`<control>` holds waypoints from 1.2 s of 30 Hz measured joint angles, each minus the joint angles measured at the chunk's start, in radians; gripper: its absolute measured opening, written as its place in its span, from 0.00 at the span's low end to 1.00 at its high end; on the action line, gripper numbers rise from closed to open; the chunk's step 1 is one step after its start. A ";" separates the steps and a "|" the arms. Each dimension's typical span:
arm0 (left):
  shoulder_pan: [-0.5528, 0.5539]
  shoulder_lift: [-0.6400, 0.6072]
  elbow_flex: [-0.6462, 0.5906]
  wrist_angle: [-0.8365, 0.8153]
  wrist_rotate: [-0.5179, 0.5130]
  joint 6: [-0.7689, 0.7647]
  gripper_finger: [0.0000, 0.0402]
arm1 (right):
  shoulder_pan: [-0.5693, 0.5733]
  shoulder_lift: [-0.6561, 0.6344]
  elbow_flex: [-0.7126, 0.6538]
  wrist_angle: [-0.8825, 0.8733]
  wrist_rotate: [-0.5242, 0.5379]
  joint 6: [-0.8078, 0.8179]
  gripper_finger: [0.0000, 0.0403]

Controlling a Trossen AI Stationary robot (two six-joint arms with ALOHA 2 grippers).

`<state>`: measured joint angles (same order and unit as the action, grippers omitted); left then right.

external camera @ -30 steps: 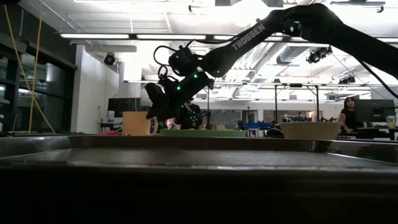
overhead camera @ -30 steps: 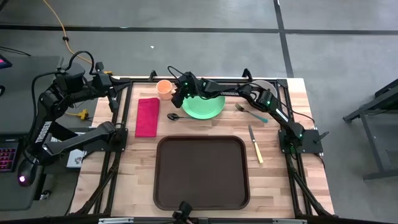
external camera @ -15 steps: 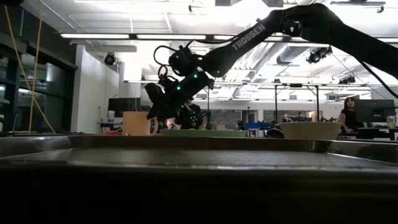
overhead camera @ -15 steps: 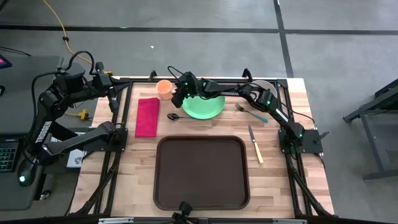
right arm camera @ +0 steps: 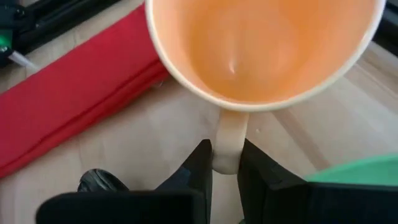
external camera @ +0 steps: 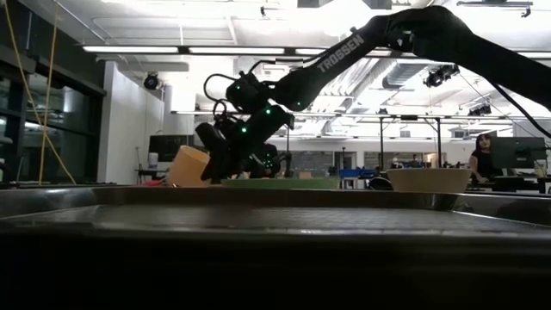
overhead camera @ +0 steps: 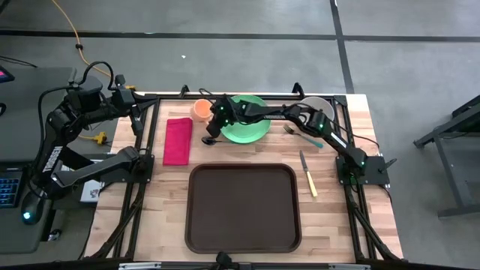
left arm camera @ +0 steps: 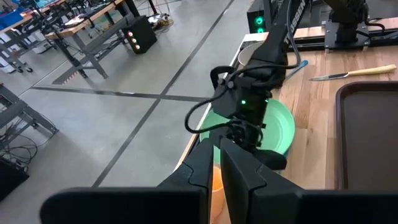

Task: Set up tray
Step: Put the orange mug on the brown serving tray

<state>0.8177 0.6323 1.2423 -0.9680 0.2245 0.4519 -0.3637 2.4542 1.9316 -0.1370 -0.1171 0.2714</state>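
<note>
Tray (overhead camera: 243, 208) sits bare; right pincer (right arm camera: 225, 163) clamps the tilted orange cup's (right arm camera: 261, 50) handle.

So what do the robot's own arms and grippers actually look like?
Both arms are dark, jointed tubes with looping black cables. The right arm carries white TROSSEN lettering and small green lights near the wrist. The right gripper and left gripper each have two flat, dark, blocky fingers.

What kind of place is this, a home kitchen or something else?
It looks like a robotics lab or workshop, not a home. The wooden table stands on a bare concrete floor, rows of workbenches fill the room behind it, and ducts and strip lights hang from the open ceiling.
</note>
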 joint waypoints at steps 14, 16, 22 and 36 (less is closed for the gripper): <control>0.000 0.000 0.000 0.000 0.002 0.000 0.16 | 0.023 -0.039 -0.003 0.000 0.069 0.045 0.07; 0.000 0.000 0.000 0.000 0.002 0.000 0.16 | 0.027 -0.063 -0.003 0.002 0.087 0.034 0.07; 0.000 0.000 0.000 0.000 0.003 0.000 0.16 | 0.026 -0.161 -0.003 -0.070 0.090 0.027 0.07; 0.000 0.000 0.000 0.000 0.032 0.002 0.16 | 0.140 -0.551 -0.001 -0.828 0.167 0.039 0.07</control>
<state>0.8177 0.6323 1.2423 -0.9676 0.2570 0.4536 -0.2232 1.9035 1.9308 -0.9654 0.0502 0.3106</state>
